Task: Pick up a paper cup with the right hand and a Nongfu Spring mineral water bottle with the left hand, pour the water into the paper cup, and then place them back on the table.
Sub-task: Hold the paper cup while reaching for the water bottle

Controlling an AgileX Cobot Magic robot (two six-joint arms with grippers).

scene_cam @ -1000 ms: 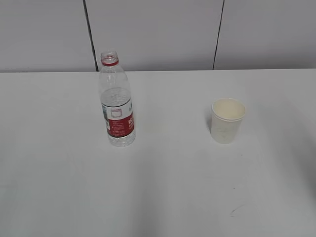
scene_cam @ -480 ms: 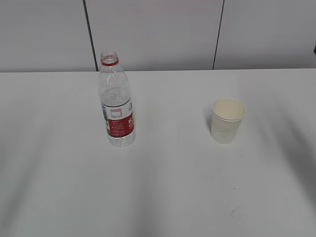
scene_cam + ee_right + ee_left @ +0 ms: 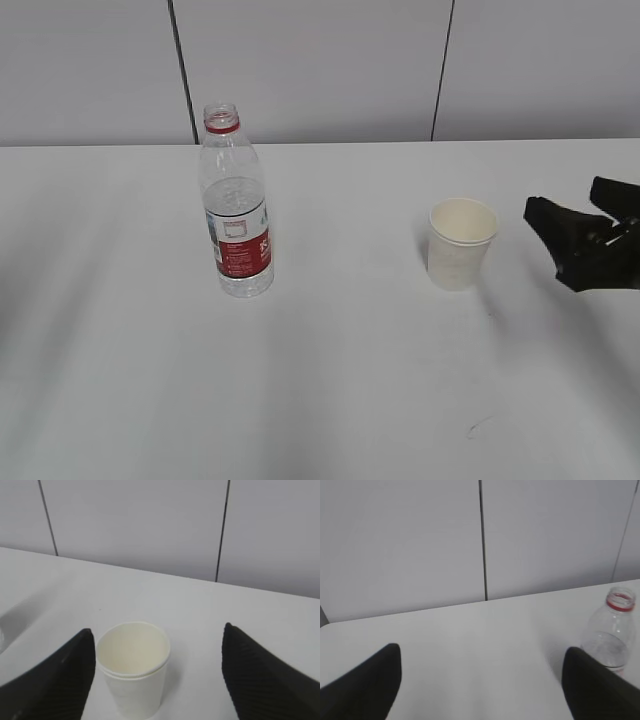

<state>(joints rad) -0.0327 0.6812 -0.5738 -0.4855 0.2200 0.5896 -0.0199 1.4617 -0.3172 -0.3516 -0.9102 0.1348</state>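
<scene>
The Nongfu Spring bottle (image 3: 238,215) stands upright and uncapped on the white table (image 3: 330,380), left of centre. It also shows at the right edge of the left wrist view (image 3: 612,632). The paper cup (image 3: 460,243) stands upright right of centre, and its inside looks empty. My right gripper (image 3: 562,198) is open, just right of the cup and apart from it. In the right wrist view the right gripper (image 3: 157,632) has its jaws wide, and the cup (image 3: 132,667) stands between them near the left finger (image 3: 70,675). My left gripper (image 3: 481,652) is open and empty, with the bottle beyond its right finger (image 3: 592,687).
A grey panelled wall (image 3: 320,70) runs along the table's far edge. A small dark scuff (image 3: 472,430) marks the tabletop at the front right. The left arm is outside the exterior view.
My right gripper has come into the exterior view from the right edge, toward the cup. The bottle and the cup have not moved.
</scene>
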